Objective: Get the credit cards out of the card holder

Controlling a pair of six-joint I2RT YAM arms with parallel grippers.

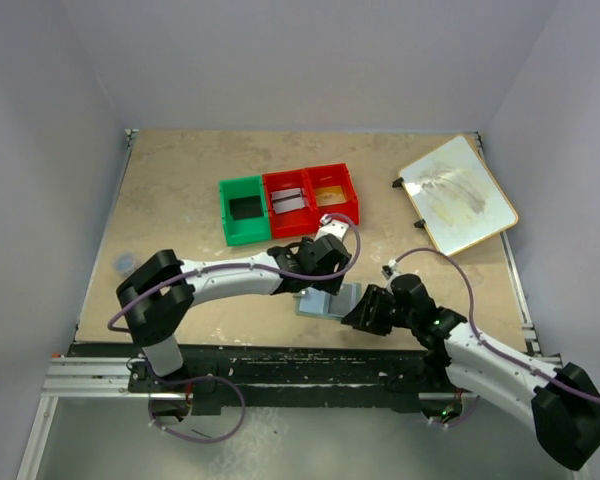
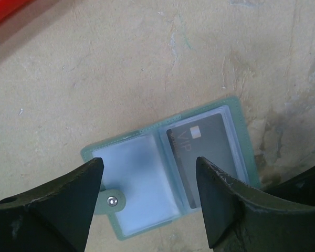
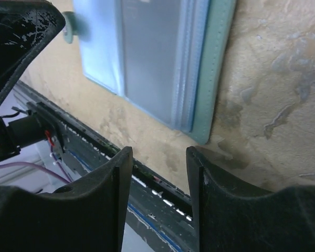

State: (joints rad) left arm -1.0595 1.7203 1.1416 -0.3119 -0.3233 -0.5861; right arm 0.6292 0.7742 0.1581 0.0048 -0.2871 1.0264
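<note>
The card holder (image 2: 131,173) lies open and flat on the table, pale blue-grey inside, with its snap tab at the near left. A dark grey credit card (image 2: 207,149) marked VIP sits in its right pocket; the left pocket looks pale and blank. My left gripper (image 2: 149,160) hovers open just above the holder, one finger on each side of the fold. My right gripper (image 3: 158,155) is open and holds nothing, low over the table's front edge just off the card holder's (image 3: 210,68) corner. From above, the card holder (image 1: 325,303) lies between both grippers.
A green bin (image 1: 245,208) and two red bins (image 1: 332,190) stand in a row behind the holder; the middle red bin (image 1: 290,200) holds grey flat pieces. A cream board (image 1: 458,193) lies at the back right. The table's front rail (image 3: 147,184) is right under my right gripper.
</note>
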